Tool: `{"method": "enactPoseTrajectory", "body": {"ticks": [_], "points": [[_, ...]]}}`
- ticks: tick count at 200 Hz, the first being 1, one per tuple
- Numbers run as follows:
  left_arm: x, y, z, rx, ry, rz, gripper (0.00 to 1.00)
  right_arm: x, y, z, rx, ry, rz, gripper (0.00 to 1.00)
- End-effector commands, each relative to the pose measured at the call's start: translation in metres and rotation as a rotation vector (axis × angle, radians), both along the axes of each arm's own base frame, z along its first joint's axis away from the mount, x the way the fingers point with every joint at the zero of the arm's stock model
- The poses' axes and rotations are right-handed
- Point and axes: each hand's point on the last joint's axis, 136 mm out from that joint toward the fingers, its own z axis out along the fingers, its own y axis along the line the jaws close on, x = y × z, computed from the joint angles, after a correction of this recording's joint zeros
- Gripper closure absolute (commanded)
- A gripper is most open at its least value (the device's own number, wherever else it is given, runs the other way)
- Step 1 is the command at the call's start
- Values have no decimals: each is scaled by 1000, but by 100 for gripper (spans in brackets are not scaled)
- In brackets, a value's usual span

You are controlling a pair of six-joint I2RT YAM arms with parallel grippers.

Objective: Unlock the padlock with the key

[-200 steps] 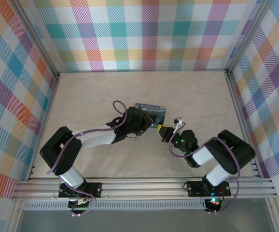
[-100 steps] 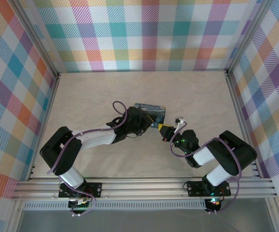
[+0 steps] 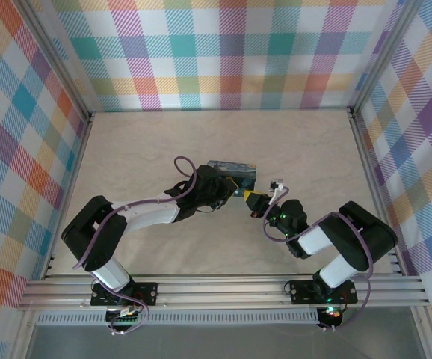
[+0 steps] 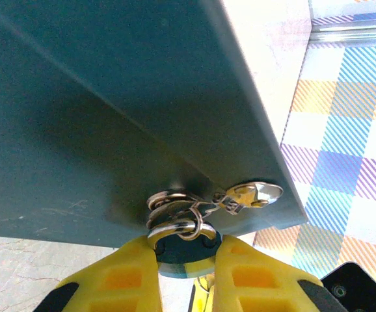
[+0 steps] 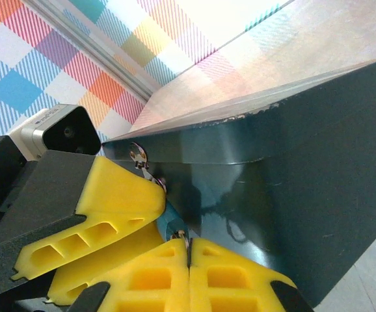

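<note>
The padlock [image 4: 185,252] hangs at the lower edge of the tin's side wall, its dark bluish body pinched between the yellow fingers [image 4: 133,276] of my left pincer [image 4: 187,260]. That pincer is nearly closed, with one pad touching each side of the lock. The silvery shackle [image 4: 175,222] loops up out of the body and through a small metal hasp [image 4: 253,193] fixed to the wall.

My right pincer [image 5: 188,250] comes in from the other side with its pads pressed tight together. A thin sliver of metal, which I take to be the key [image 5: 185,242], is nipped at their very tip and reaches the lock's blue body.

The tin [image 3: 233,172] is a dark teal box lying near the middle of the table. What it holds is hidden from me. Its side is smooth, with a few faint scratches low down.

The table [image 3: 164,142] is pale beige with a faint marbled grain. Walls [image 3: 223,52] of pastel plaid cloth stand round three sides, and aluminium rails [image 3: 223,288] run along the near edge where my arms are bolted.
</note>
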Motion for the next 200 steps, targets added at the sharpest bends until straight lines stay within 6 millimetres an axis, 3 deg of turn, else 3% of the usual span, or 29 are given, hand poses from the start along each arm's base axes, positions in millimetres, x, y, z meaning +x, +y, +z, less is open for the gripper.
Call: {"method": "enactPoseTrajectory", "body": {"ticks": [1,72,200], "points": [[1,-15,28,-76,-53,-21,82,5,3,17,50,-43,1,100],[1,-19,31,-84,-54,-27,82,9,11,16,54,-34,21,100],[3,-20,35,-89,-63,-23,82,2,23,-6,12,7,77,100]]}}
